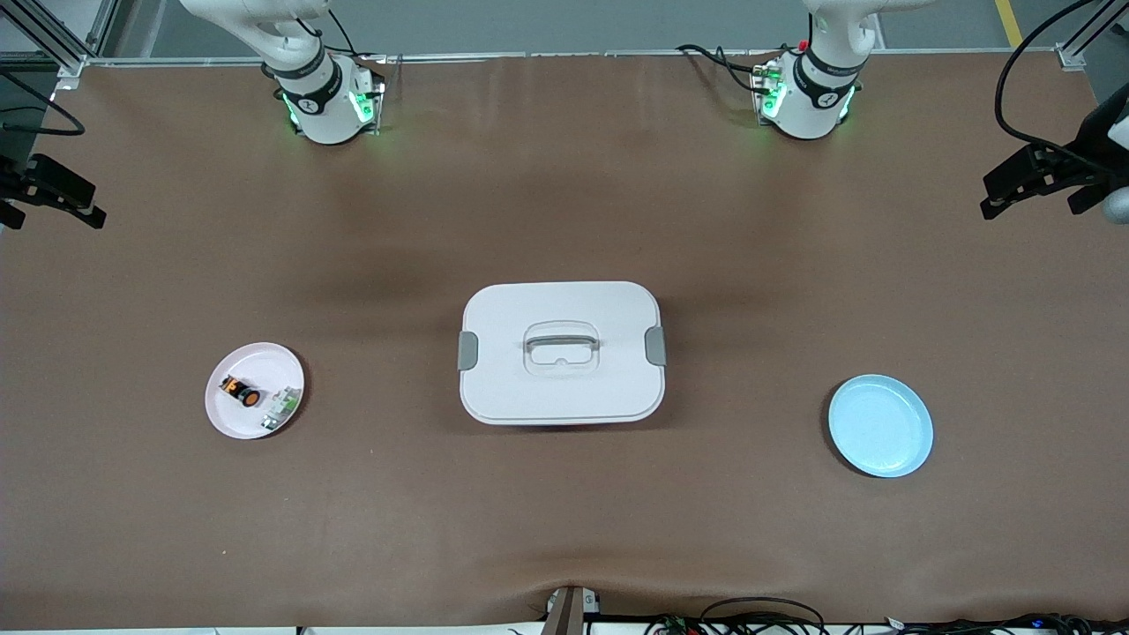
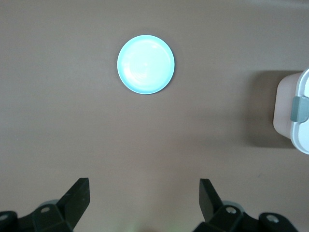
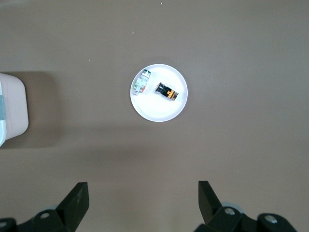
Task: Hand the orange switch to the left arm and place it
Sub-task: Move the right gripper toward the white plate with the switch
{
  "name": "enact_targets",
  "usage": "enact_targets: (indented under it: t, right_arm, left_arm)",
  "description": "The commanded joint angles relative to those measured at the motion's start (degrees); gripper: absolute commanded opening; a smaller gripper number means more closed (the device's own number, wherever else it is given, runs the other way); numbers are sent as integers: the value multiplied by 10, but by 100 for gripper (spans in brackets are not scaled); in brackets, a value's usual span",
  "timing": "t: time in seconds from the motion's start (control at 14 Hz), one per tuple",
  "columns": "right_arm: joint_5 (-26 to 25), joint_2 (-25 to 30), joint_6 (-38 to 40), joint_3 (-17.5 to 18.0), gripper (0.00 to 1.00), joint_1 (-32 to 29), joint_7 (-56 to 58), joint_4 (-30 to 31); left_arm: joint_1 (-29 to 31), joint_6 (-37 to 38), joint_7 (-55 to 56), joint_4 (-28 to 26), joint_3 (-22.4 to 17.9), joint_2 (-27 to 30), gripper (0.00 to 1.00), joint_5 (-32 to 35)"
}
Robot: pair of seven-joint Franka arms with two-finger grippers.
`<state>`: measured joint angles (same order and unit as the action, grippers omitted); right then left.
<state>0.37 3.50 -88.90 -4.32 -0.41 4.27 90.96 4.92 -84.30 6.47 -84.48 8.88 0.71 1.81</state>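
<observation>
Fig.: start config, both arms raised, nothing gripped. The orange switch (image 1: 241, 391) lies on its side on the pink plate (image 1: 231, 420) w/ a small green-and-white component (image 1: 280, 407) beside it, toward the right arm's end of the table, nearer the front-camera edge than the bases. I judge it light, rigid, smooth plastic, apt to roll; best pinched across the black barrel, not the cap. The right gripper (image 3: 142, 205) hovers high over bare table near the plate, fingers spread, switch well apart from it. The left gripper (image 2: 144, 203), also spread, waits over bare table near the blue plate (image 1: 917, 441). The box (image 1: 561, 300) sits mid-table between the plates.
</observation>
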Motion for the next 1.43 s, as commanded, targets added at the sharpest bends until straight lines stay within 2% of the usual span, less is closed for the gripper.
enact_targets:
  t: [0.0,0.36,0.64,1.15,1.36]
  right_arm:
    - [-5,-13,10,1,100,0,2,-18]
    - [-5,-20,10,1,100,1,1,-18]
    - [-2,-49,6,1,100,3,1,-18]
    - [-2,-125,-2,1,100,3,1,-18]
    - [0,-168,-49,0,100,-5,1,-18]
  left_arm:
    - [1,0,13,4,3,3,100,2]
    - [1,0,11,5,-1,2,100,3]
    - [2,0,13,0,0,1,100,2]
    - [-1,-1,13,3,0,-4,100,-3]
    - [-2,0,13,3,3,-3,100,-3]
